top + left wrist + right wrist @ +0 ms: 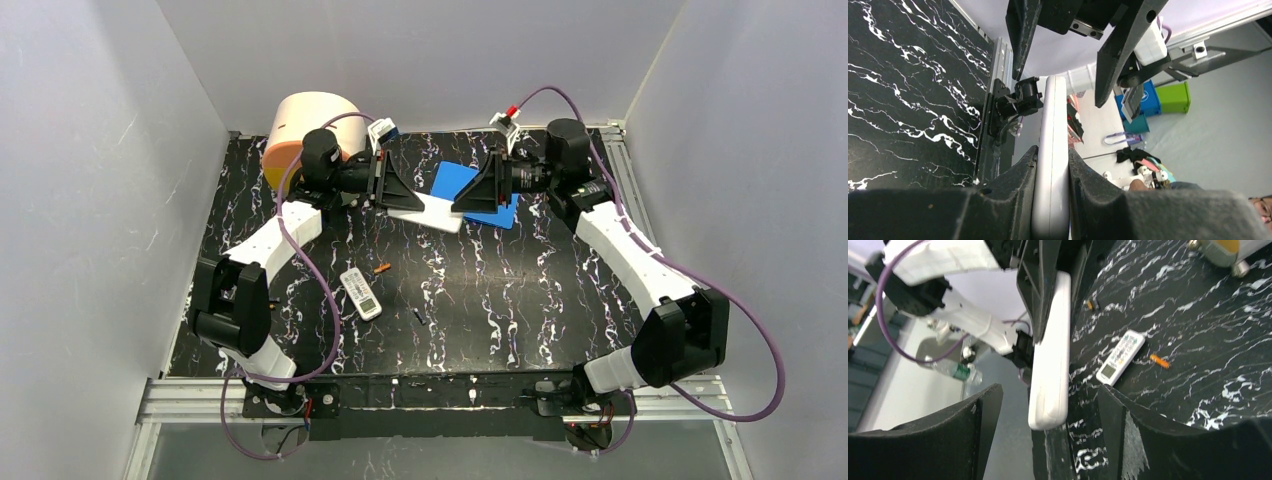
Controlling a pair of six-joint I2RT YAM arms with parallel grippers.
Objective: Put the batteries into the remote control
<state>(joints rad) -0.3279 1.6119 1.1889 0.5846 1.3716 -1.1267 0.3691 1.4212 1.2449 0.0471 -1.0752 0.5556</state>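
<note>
A long white remote control (pixel 432 212) is held off the table at the back, and my left gripper (pixel 392 196) is shut on its left end. The left wrist view shows the remote (pixel 1054 115) edge-on, pinched between both pads. My right gripper (pixel 1048 390) is open, with the remote's free end (pixel 1050 370) hanging between its spread fingers and touching neither. On the table lie an orange battery (pixel 381 268), a dark battery (pixel 418 316) and a small white remote with a display (pixel 361 293). The right wrist view also shows the small remote (pixel 1120 357) and the orange battery (pixel 1160 361).
A blue flat piece (pixel 458 180) lies on the table under the two grippers. A cream and orange cylinder (pixel 300 130) stands at the back left corner. White walls close in the black marbled table (pixel 520 290) on three sides.
</note>
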